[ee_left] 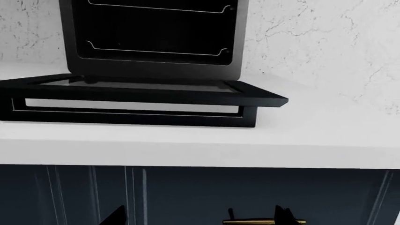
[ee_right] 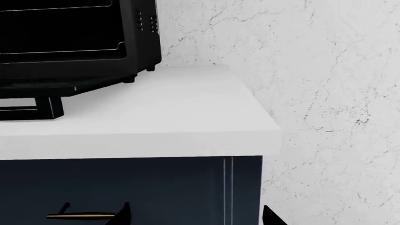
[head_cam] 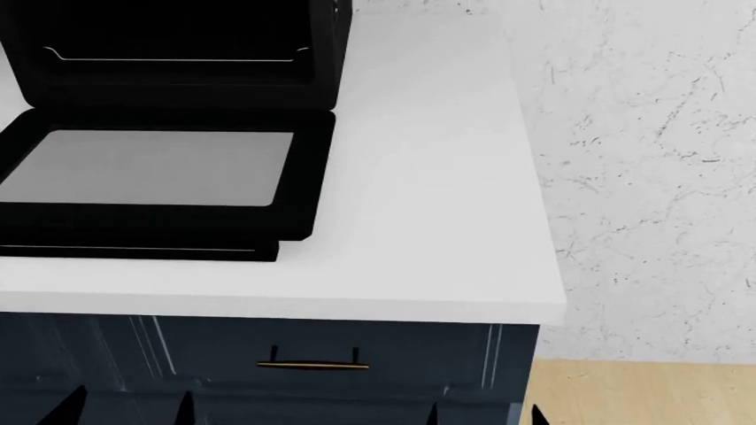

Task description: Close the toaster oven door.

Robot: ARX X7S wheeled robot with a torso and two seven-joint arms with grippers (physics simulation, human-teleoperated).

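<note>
White countertop [head_cam: 426,177] against marbled wall [head_cam: 638,133], toaster oven door [head_cam: 154,173] flat open; both grippers' states seemingly indeterminable.

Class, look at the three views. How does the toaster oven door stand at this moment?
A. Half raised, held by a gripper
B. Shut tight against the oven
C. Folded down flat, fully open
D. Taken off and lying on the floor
C: the toaster oven door lies about level over the countertop, leaving the toaster oven interior and racks exposed; no gripper touches it.
</note>
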